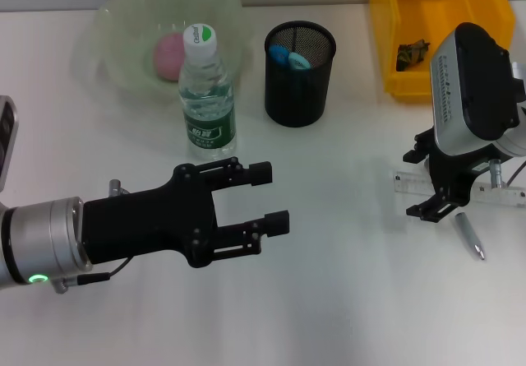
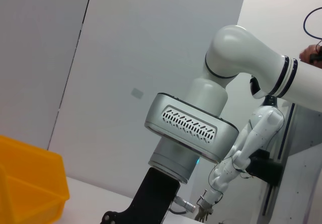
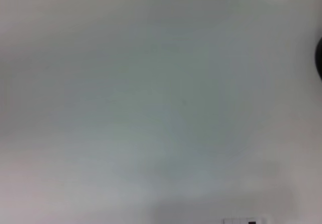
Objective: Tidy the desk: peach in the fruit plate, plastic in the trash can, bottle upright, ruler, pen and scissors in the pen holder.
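Observation:
The pink peach (image 1: 170, 56) lies in the green glass fruit plate (image 1: 123, 20). In front of the plate the bottle (image 1: 208, 94) stands upright. Blue scissors handles (image 1: 289, 57) stick out of the black mesh pen holder (image 1: 300, 78). Crumpled plastic (image 1: 412, 52) sits in the yellow trash can (image 1: 436, 20). At the right, the clear ruler (image 1: 408, 183) lies flat, and my right gripper (image 1: 421, 183) stands open over its left end, one finger on each side. The pen (image 1: 470, 236) lies just in front of the ruler. My left gripper (image 1: 271, 197) hovers open and holds nothing, in front of the bottle.
The left wrist view shows my right arm (image 2: 191, 128) and a corner of the yellow trash can (image 2: 30, 189). White table (image 3: 151, 108) fills the right wrist view, with a ruler edge (image 3: 241, 220) at the frame border.

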Controlling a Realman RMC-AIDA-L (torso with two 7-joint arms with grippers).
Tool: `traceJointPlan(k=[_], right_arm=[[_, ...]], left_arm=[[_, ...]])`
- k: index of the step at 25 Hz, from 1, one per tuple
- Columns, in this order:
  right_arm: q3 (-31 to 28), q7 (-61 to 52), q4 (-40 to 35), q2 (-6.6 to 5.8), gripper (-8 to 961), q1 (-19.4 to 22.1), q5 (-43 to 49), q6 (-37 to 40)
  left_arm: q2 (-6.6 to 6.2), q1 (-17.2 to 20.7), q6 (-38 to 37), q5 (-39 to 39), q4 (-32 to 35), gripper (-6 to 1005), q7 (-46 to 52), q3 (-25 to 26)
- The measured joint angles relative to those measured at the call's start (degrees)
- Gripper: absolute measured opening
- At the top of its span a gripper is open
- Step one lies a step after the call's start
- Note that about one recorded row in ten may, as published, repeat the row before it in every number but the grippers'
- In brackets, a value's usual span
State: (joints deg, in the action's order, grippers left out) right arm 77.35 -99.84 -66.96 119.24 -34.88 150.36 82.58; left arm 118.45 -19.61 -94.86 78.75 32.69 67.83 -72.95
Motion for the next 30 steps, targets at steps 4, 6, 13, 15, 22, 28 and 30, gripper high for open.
traceJointPlan(k=[4,6,13,15,22,28,30], right_arm=[[0.17,-0.01,0.59,0.06,819,-0.1,0.02,-0.79],[0.68,-0.13,1.7,0.09,818,-0.5,0.11,-1.78],[0.82,-0.14,2.27,0.05,797,-0.75,0.11,-2.28],[0.82,-0.14,2.35,0.04,789,-0.75,0.11,-2.33],[0.79,-0.26,2.89,0.02,760,-0.81,-0.06,-2.76],[0.8,-0.16,3.09,0.03,736,-0.81,-0.11,-2.87],[0.88,-0.09,3.09,0.02,727,-0.81,-0.08,-2.87]], left_arm=[[-0.05,-0.07,0.3,0.0,0.0,698,-0.03,0.0],[0.0,-0.08,0.44,0.0,0.0,698,-0.03,0.0],[0.02,-0.16,0.59,0.0,0.0,698,-0.06,0.0],[0.02,-0.17,0.61,0.0,0.0,698,-0.06,0.0],[0.02,-0.62,1.1,0.0,0.0,698,-0.05,0.0],[0.02,-0.87,1.19,0.0,0.0,698,-0.04,0.0],[0.02,-0.87,1.31,0.0,0.0,698,-0.03,0.0]])
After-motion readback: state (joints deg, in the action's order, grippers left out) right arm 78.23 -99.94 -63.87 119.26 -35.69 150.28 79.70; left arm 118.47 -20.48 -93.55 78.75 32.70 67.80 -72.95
